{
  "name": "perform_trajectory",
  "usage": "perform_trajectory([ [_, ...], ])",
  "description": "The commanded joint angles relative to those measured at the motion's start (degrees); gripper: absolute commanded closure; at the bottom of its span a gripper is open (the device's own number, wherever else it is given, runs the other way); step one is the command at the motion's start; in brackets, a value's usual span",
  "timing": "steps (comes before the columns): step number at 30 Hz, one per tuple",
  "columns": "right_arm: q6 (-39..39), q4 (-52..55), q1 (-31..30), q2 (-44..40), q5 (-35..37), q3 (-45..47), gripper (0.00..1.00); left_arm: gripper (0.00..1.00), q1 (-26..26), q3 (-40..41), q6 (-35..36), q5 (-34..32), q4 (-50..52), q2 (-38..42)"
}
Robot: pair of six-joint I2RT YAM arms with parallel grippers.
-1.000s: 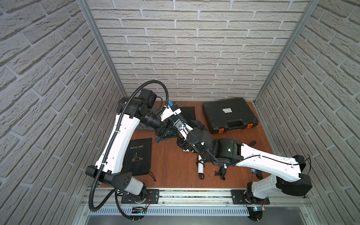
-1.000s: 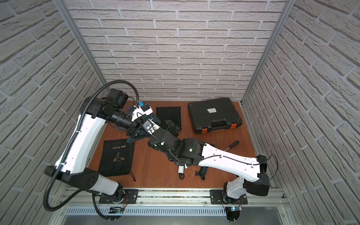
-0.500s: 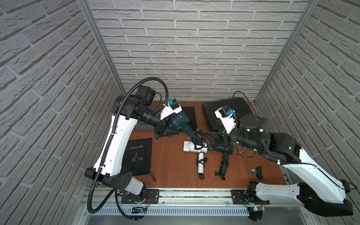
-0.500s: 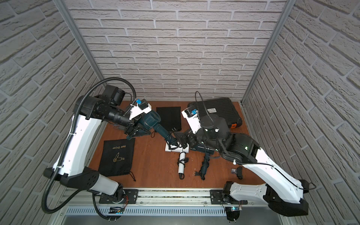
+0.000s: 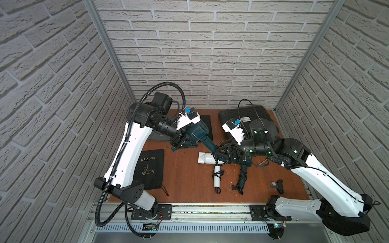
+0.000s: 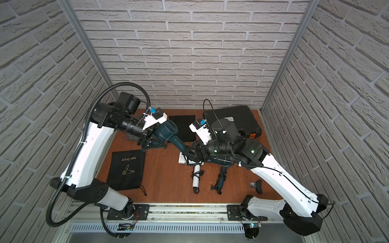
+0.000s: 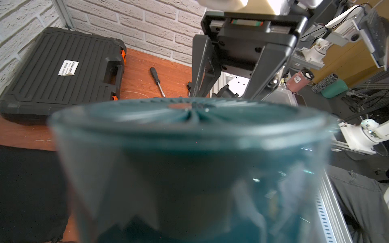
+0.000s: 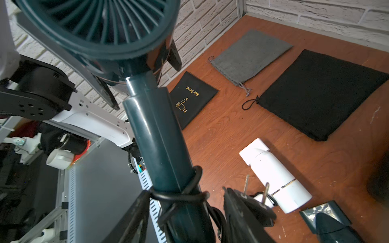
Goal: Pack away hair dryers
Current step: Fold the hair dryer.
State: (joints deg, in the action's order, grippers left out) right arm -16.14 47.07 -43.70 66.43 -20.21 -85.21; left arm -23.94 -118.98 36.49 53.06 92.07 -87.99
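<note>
A dark teal hair dryer (image 5: 200,131) (image 6: 168,130) hangs above the table between my two arms. My left gripper (image 5: 182,140) is shut on its barrel, and that body fills the left wrist view (image 7: 189,147), hiding the fingers. My right gripper (image 5: 220,150) (image 8: 183,216) is closed on the handle (image 8: 155,134) where the cord is wound. Below it, a white hair dryer (image 5: 207,158) (image 8: 275,176) lies on the table. A second dark teal hair dryer (image 5: 242,176) (image 8: 328,223) lies beside the white one.
A black pouch printed "Hair Dryer" (image 5: 150,168) (image 8: 192,96) lies front left. A plain black pouch (image 6: 183,128) (image 8: 322,94) and a grey pouch (image 8: 250,54) lie at the back. The ribbed black case (image 6: 237,117) (image 7: 59,69) sits shut back right, a screwdriver (image 7: 156,81) beside it.
My right arm has drawn back from its low reach across the table and risen. Its gripper now sits round the held dryer's handle, jaws narrowed. The left arm has barely moved.
</note>
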Motion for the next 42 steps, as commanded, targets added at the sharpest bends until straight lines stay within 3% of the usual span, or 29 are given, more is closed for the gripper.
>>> perform_trajectory([
  [1, -0.1, -3.4, 1.3, 0.3, -4.4, -0.8, 0.44, 1.00, -1.0, -2.0, 1.3, 5.6, 11.2, -0.1],
  [8, 0.7, -4.1, 3.2, 2.8, -8.8, -2.1, 0.37, 1.00, -1.5, -2.8, 1.2, 6.2, 11.3, -1.2],
  [15, 0.9, -4.0, 4.8, 5.2, -13.8, -3.6, 0.58, 1.00, -1.2, -4.1, 0.4, 7.0, 10.0, -1.4],
  [18, 0.0, -5.4, 4.9, 6.1, -16.1, -2.8, 0.62, 1.00, -0.5, -4.2, -1.0, 8.0, 8.7, -1.4],
  [28, -3.2, -10.5, 4.9, 10.5, -25.6, -2.1, 0.97, 1.00, 1.5, -3.2, -8.3, 10.1, 2.4, -1.8],
  [35, -8.4, -18.4, 4.4, 10.4, -28.1, 0.4, 0.97, 1.00, 4.7, 0.2, -16.7, 11.6, -5.5, -1.1],
  [42, -11.7, -24.5, 1.1, 11.0, -28.3, 1.5, 0.97, 1.00, 4.8, 1.1, -19.2, 11.6, -8.1, -1.4],
])
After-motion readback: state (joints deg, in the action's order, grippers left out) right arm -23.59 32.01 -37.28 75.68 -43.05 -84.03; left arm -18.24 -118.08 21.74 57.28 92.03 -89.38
